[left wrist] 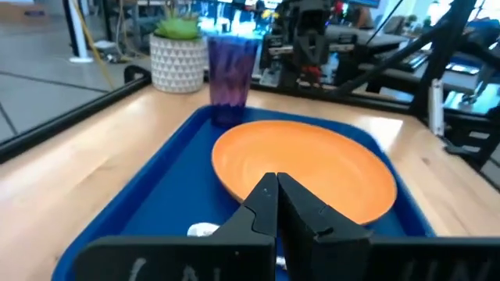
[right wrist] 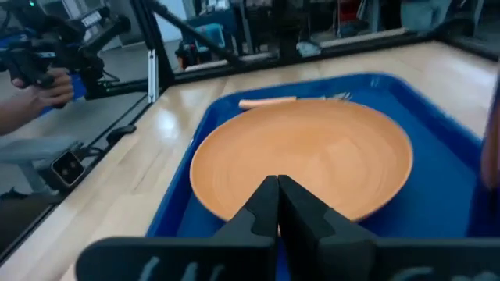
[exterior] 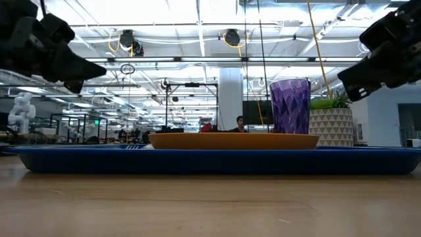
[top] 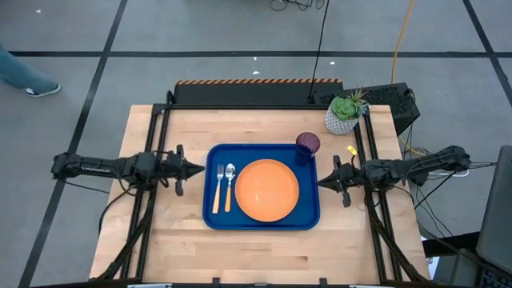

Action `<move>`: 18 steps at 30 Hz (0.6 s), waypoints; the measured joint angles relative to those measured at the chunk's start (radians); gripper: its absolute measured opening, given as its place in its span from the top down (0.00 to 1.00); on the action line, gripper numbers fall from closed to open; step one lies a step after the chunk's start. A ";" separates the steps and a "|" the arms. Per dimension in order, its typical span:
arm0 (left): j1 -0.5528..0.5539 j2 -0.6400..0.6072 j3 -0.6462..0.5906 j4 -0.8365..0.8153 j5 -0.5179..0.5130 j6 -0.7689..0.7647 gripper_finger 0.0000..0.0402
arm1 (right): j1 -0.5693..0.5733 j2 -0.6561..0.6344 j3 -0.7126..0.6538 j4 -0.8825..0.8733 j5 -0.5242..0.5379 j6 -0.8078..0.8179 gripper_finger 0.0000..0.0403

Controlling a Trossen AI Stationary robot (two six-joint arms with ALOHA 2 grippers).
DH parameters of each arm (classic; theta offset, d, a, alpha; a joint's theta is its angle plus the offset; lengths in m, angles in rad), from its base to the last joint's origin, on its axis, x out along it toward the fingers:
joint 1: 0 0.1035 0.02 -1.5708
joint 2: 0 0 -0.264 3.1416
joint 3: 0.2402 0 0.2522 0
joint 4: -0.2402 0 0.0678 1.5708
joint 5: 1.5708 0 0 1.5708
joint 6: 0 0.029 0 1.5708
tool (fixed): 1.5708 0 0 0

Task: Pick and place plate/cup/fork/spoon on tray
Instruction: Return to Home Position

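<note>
The blue tray point(top: 216, 220) lies mid-table. On it rest the orange plate point(top: 266, 190), the purple cup point(top: 308, 144) at its far right corner, and the fork point(top: 218, 188) and spoon point(top: 230, 186) side by side left of the plate. My left gripper point(top: 200, 169) is shut and empty, level, just off the tray's left edge. My right gripper point(top: 320, 182) is shut and empty, level, just off the tray's right edge. Both point at the tray; in the wrist views the shut fingertips point(left wrist: 276, 184) point(right wrist: 277, 186) stand before the plate point(left wrist: 308, 168) point(right wrist: 305, 152).
A white pot with a green succulent point(top: 344, 114) stands at the far right of the table, behind the cup. Black frame rails point(top: 156, 136) run along both table sides. Bare wood lies in front of the tray point(top: 256, 256). A person's leg point(top: 24, 76) shows on the floor, far left.
</note>
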 joint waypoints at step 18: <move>-0.059 -0.213 0.039 -0.219 -0.061 0.098 0.95 | 0.000 -0.167 0.018 -0.100 -0.007 -0.030 1.00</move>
